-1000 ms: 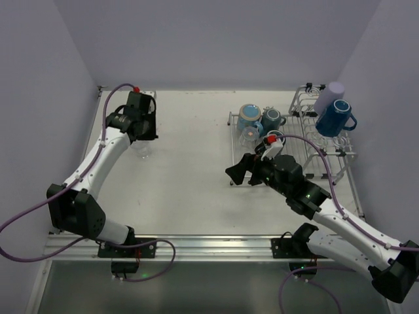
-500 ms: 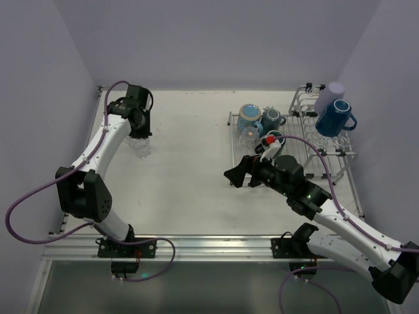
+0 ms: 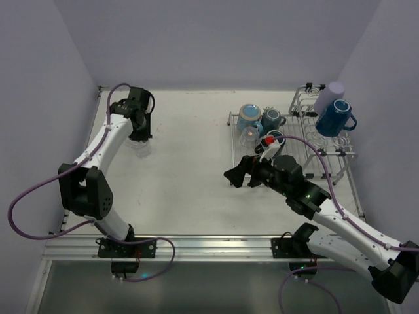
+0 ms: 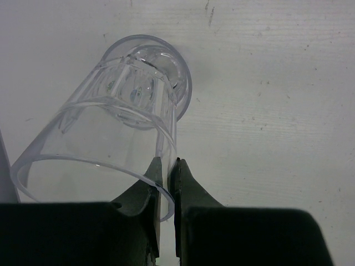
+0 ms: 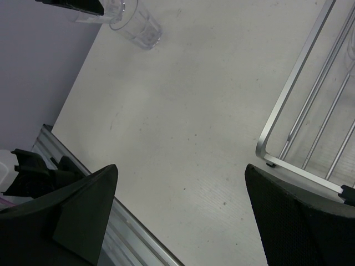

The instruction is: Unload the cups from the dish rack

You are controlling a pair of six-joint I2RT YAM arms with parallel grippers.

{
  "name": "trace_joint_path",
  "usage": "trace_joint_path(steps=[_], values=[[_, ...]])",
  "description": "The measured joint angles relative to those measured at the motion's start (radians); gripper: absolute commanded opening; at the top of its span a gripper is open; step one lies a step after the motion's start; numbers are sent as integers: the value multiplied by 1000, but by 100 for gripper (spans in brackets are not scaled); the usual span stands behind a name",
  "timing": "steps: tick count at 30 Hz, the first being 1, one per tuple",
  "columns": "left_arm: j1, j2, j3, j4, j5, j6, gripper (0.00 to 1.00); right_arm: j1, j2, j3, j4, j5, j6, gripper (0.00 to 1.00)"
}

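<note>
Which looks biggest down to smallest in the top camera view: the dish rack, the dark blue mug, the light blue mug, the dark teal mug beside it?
1. dish rack, by far
2. dark blue mug
3. light blue mug, clearly smaller
4. dark teal mug

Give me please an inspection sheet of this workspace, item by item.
Surface: white tabletop, a few small dark specks.
Job's things: clear ribbed glass is off the rack, at the far left; silver wire dish rack holds light blue mug, two dark teal mugs, lavender tumbler, dark blue mug.
Clutter: nothing seen.
Grippers: left gripper shut on the glass rim; right gripper open, empty, beside the rack.
Cables: purple cables loop from both arms.
Surroundings: pale lavender walls; metal rail at near edge.
</note>
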Motion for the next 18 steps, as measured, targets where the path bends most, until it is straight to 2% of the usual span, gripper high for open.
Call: trace_joint_path(steps=[7, 10, 11, 13, 18], values=[[0, 35, -5, 3, 9, 0, 18, 0, 10, 0, 0, 0, 0, 99], [0, 40, -5, 4, 6, 2, 27, 0, 13, 0, 0, 1, 0, 99], [0, 40, -5, 5, 5, 2, 35, 0, 15, 0, 1, 1, 0, 99], [0, 40, -6, 10, -2, 6, 44, 0, 19, 0, 1, 2, 0, 99], [0, 39, -13, 24, -8, 10, 49, 0, 24, 0, 1, 3, 0, 99]])
